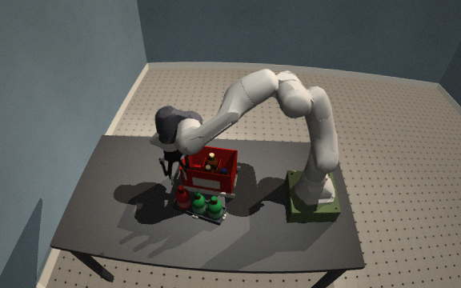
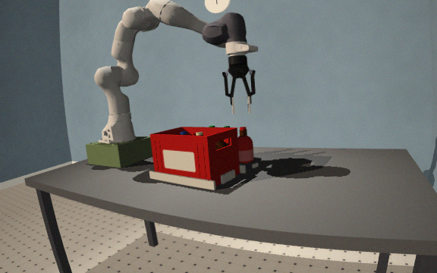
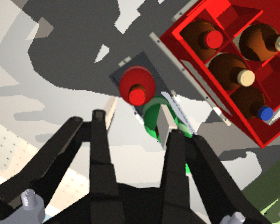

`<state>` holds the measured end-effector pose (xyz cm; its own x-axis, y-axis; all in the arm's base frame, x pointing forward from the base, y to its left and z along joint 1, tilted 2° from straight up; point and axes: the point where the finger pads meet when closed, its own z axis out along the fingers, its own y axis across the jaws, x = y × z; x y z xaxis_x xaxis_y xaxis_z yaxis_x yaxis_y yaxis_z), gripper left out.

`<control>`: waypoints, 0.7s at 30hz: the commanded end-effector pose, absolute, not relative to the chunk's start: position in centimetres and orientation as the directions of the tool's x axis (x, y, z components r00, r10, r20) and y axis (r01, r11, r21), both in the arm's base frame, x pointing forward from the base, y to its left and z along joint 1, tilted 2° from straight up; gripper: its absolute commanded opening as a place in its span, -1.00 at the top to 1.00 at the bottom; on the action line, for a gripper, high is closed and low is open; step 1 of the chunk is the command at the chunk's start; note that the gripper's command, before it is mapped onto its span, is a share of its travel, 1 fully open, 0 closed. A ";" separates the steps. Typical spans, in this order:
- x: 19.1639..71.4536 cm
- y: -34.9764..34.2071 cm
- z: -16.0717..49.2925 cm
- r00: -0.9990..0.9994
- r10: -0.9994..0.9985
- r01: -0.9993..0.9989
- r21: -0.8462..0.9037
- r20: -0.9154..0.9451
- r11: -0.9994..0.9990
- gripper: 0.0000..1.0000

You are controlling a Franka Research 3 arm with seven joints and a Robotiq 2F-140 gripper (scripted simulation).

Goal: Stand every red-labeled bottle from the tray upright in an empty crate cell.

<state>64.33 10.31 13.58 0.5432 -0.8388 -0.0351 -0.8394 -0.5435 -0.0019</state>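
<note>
A red-labeled bottle (image 1: 182, 198) (image 2: 245, 149) (image 3: 138, 86) stands upright at the left end of the small tray (image 1: 222, 219) (image 2: 251, 165), in front of the red crate (image 1: 210, 182) (image 2: 180, 144) (image 3: 183, 36). Two green bottles (image 1: 198, 203) (image 1: 214, 207) stand beside it on the tray; one of them (image 3: 152, 121) shows partly behind a finger in the wrist view. The crate holds several brown bottles with cream, blue and red caps. My gripper (image 1: 169, 174) (image 2: 240, 110) (image 3: 137, 110) is partly open and empty. It hangs well above the red-labeled bottle, pointing down.
The crate sits on a pale base in the middle of the dark table. The arm's green pedestal (image 1: 312, 208) (image 2: 117, 153) stands on the table to the right of the crate in the top view. The crate wall is close beside the tray.
</note>
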 end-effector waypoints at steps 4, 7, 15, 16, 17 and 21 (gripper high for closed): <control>64.4 10.2 12.5 0.539 -0.842 -0.842 -0.002 -0.032 -0.539 0.24; 64.4 10.2 12.1 0.539 -0.842 -0.842 -0.002 -0.032 -0.539 0.24; 64.4 10.2 11.2 0.539 -0.842 -0.842 -0.002 -0.032 -0.539 0.24; 64.4 10.2 11.1 0.539 -0.842 -0.842 -0.002 -0.032 -0.539 0.24; 64.4 10.2 11.0 0.539 -0.842 -0.842 -0.002 -0.032 -0.539 0.24; 64.4 10.3 10.5 0.539 -0.842 -0.842 -0.002 -0.032 -0.539 0.24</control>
<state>64.24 10.37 10.96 0.5436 -0.8386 -0.0364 -0.8391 -0.5439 0.0001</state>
